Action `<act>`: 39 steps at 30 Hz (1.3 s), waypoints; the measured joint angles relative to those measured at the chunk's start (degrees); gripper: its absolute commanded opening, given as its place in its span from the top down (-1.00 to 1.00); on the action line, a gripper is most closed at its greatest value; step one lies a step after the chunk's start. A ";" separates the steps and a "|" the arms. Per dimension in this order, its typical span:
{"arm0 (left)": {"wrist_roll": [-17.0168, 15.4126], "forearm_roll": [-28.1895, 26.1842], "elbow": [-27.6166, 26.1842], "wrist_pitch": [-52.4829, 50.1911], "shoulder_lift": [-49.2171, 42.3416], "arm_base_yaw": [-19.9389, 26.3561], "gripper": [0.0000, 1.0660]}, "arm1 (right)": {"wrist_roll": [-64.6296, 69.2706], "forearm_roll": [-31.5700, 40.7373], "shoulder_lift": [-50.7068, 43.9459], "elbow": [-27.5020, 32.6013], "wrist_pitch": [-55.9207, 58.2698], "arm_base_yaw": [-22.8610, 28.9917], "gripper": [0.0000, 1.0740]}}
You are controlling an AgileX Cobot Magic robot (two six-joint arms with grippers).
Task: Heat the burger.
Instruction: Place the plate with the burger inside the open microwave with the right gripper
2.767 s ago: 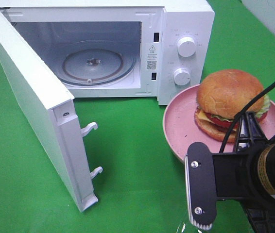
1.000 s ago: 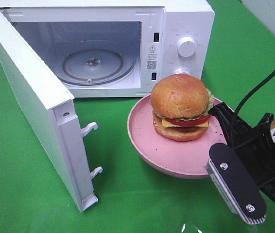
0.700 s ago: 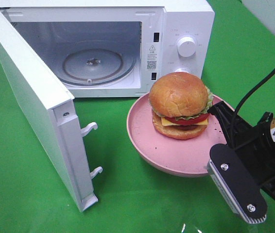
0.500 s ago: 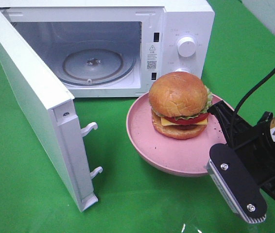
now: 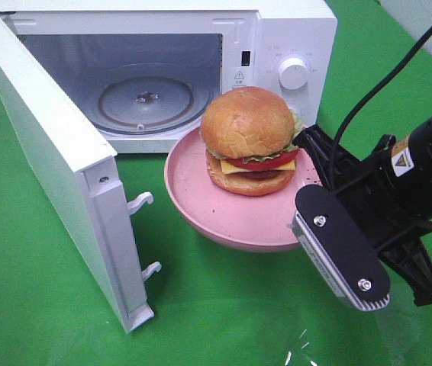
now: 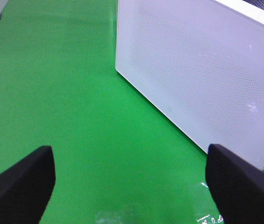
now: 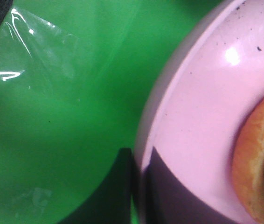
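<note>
Door (image 5: 48, 164) swung wide, turntable (image 5: 146, 99) bare, and here's the burger (image 5: 248, 141) on its pink plate (image 5: 201, 210), apparently lifted off the counter (image 5: 224, 313), right at the mouth of the microwave (image 5: 292, 30). Right jaws clenched on the plate's rim (the wrist view shows the pinch edge-on). Left jaws spread, grasping nothing, facing the door's outer side. Done: door open, plate picked up. Left, by my reckoning: onto the turntable, release, shut the door, turn a dial (image 5: 293, 72).
</note>
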 measured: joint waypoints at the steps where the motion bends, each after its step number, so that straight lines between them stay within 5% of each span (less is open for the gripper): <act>1: 0.00 0.00 0.00 0.00 0.00 0.00 -0.51 | 0.00 0.00 0.00 0.00 0.00 0.00 1.00; 10: 0.00 0.00 0.00 0.00 0.00 0.00 -0.51 | -1.95 0.40 3.27 -7.16 4.76 0.00 1.00; 39: 0.00 0.00 0.00 0.00 0.00 0.00 -0.51 | -11.86 9.68 15.81 -16.33 1.95 0.06 1.00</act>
